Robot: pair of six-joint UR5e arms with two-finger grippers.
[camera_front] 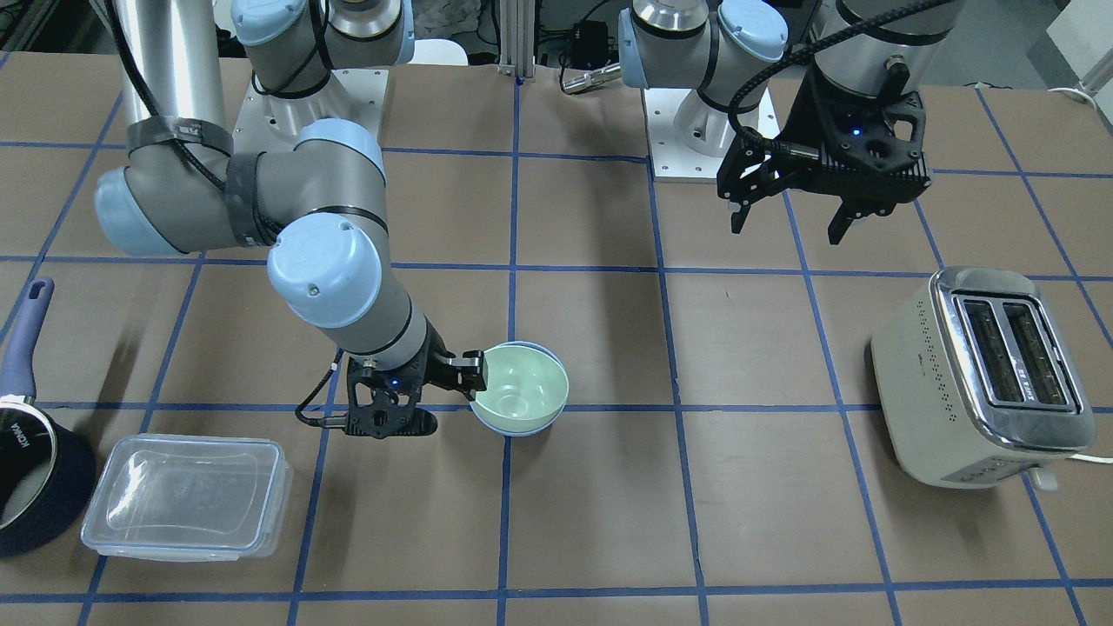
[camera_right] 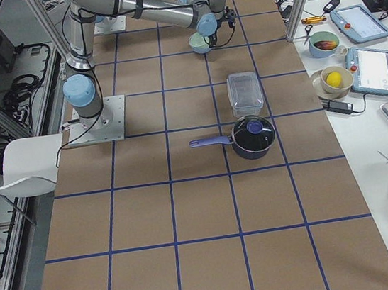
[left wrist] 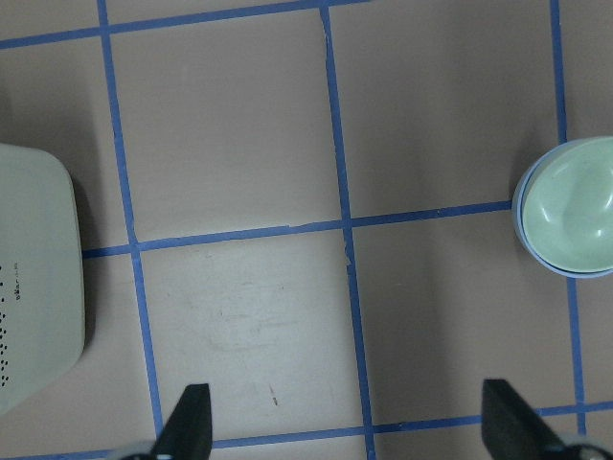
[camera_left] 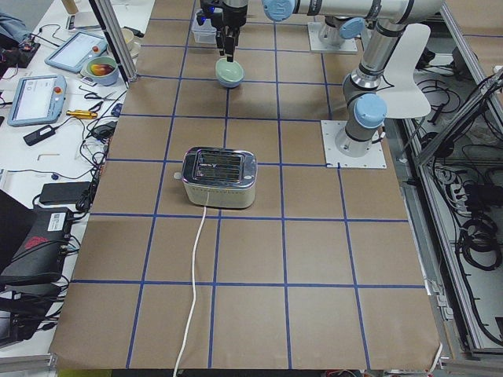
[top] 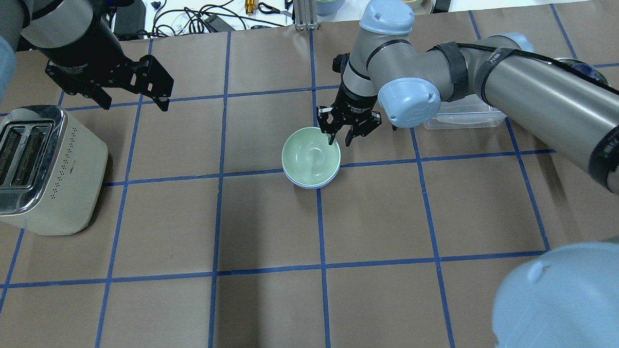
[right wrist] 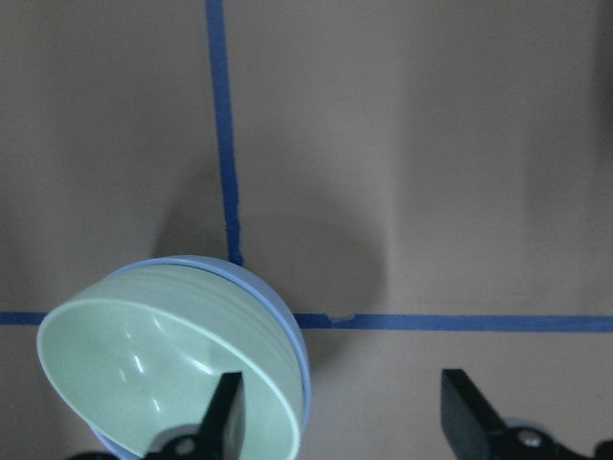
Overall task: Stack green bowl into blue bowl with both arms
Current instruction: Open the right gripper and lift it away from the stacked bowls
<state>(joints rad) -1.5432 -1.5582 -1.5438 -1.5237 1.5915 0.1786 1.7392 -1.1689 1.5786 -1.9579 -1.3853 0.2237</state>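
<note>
The pale green bowl (camera_front: 522, 387) sits nested inside the pale blue bowl (camera_front: 520, 429) on the table, near its middle. Only the blue bowl's rim and side show around the green bowl (top: 310, 156). My right gripper (top: 340, 141) is open at the bowls' rim, one finger over the green bowl's inside and the other outside it. The right wrist view shows the green bowl (right wrist: 144, 374), the blue bowl (right wrist: 287, 326) and the open gripper (right wrist: 345, 417). My left gripper (top: 134, 107) is open and empty, high above the table, away from the bowls.
A cream toaster (top: 36, 168) stands under and beside the left gripper. A clear lidded container (camera_front: 187, 496) and a dark navy saucepan (camera_front: 26, 469) sit beyond the right arm. Blue tape lines grid the brown table.
</note>
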